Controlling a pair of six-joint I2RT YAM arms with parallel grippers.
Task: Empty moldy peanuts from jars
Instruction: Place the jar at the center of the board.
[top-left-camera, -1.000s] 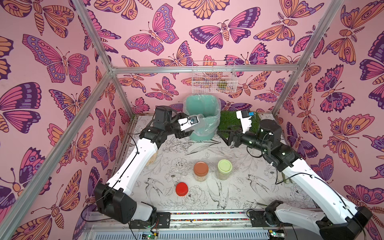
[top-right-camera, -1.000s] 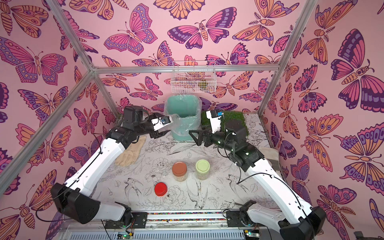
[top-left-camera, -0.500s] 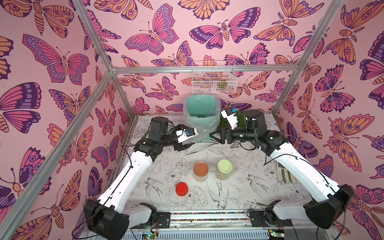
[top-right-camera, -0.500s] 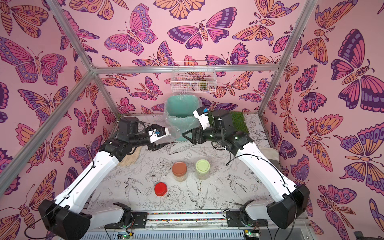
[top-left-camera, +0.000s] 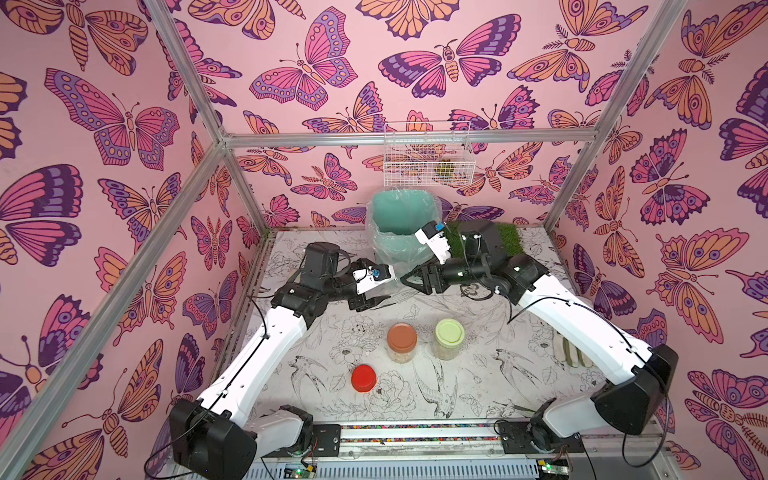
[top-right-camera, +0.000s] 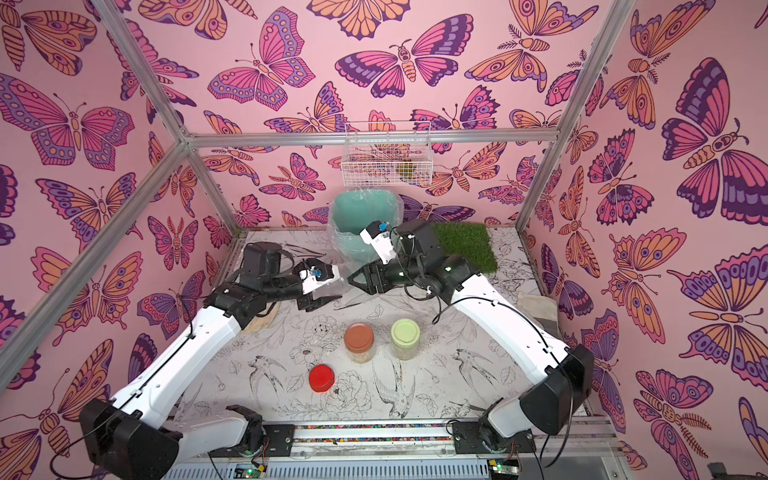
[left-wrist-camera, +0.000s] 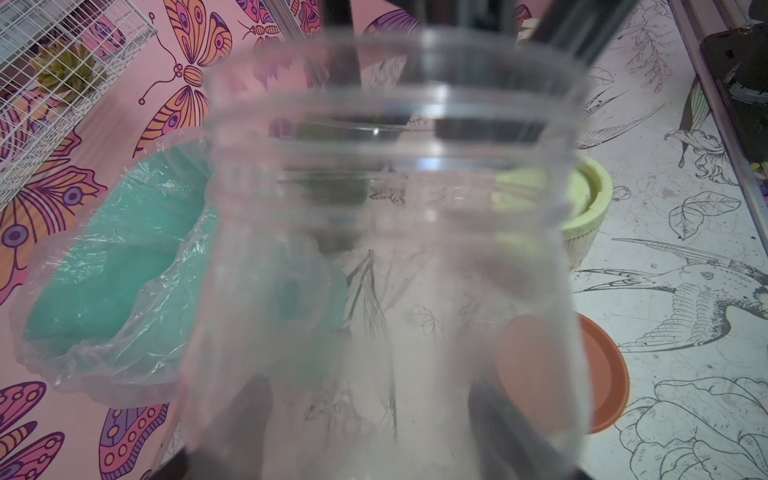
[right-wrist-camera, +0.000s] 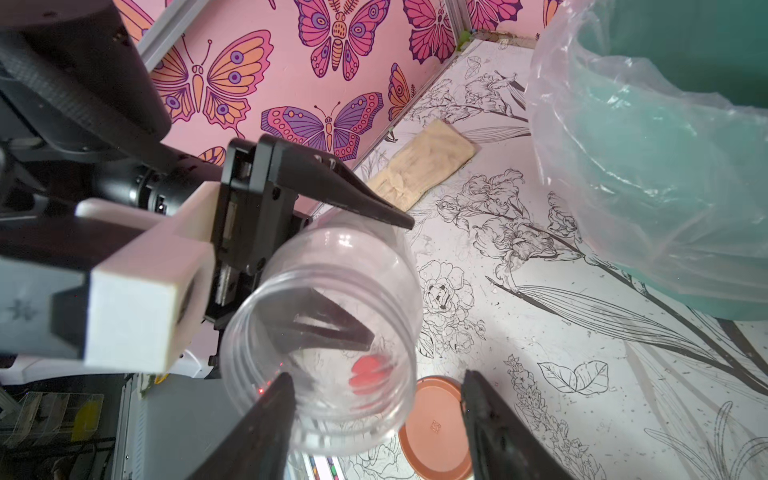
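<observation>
Walls (top-left-camera: 124, 124) pink, covered in big butterflies — purple, magenta, orange. Table (top-left-camera: 478, 374) white with black line drawings of flowers, birds, leaves. Bin (top-left-camera: 399, 212) teal, liner (top-left-camera: 384, 249) clear. Mat (top-left-camera: 509, 239) grass-green. Wire basket (top-left-camera: 428, 153) white. Arms (top-left-camera: 270, 345) white, black joints. Open jar (left-wrist-camera: 395, 270) colourless, see-through. Jars (top-left-camera: 446, 351) clear: brown lid (top-left-camera: 402, 337), light green lid (top-left-camera: 449, 331) — peanuts (top-left-camera: 401, 356) pale beige. Red lid (top-left-camera: 363, 377) bright, plain.

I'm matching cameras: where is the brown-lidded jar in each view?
In a top view: brown-lidded jar, mid-table.
In a top view: the jar, mid-table.
Left wrist: partly behind the held clear jar, lid showing.
Right wrist: lid seen between the jaws.
Shared landmark: teal bin.
</observation>
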